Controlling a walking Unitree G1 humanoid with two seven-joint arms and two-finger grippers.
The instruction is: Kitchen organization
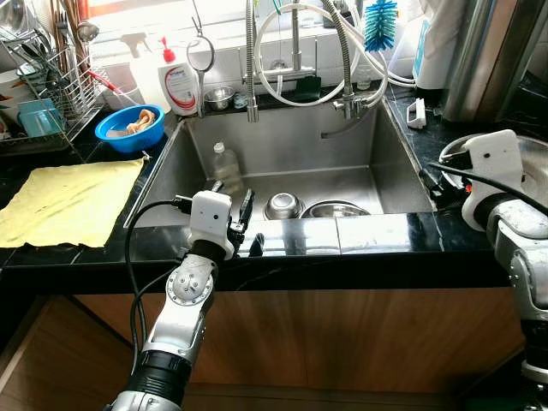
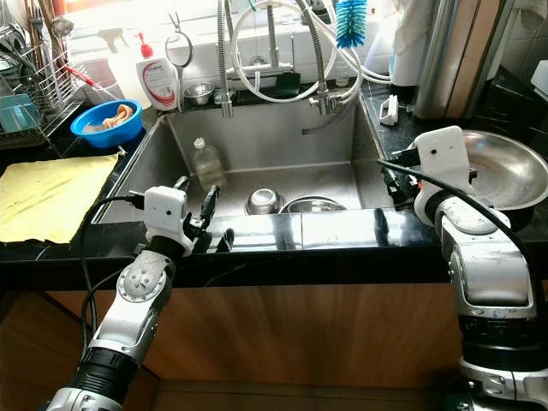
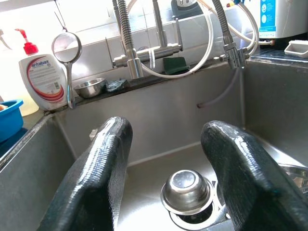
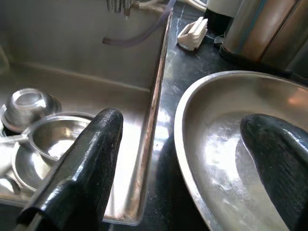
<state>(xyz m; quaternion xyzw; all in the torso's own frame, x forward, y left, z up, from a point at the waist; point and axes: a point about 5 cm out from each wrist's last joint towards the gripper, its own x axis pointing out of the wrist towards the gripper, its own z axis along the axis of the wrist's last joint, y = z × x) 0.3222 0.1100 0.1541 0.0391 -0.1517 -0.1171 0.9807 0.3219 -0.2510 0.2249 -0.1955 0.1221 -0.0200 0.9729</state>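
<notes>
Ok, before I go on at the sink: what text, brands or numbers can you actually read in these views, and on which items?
"antabax": brand on the white pump bottle with the red top, standing on the ledge left of the taps.
Smaller print under that brand on the same label: too small to read.
Blue-and-white label on the white container at the sink's far right corner: blurred, unreadable.
Nothing else shows readable text.

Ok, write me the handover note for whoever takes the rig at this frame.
Left hand: open, empty, over the sink's front edge, aimed level at the sink's back wall, above the overturned small steel bowl.
Right hand: open, straddling the near rim of the large steel pan on the right counter.
In the sink: the small bowl, more steel dishes, a plastic bottle.
Done: nothing held.
Left: the sink's items, probably.
</notes>
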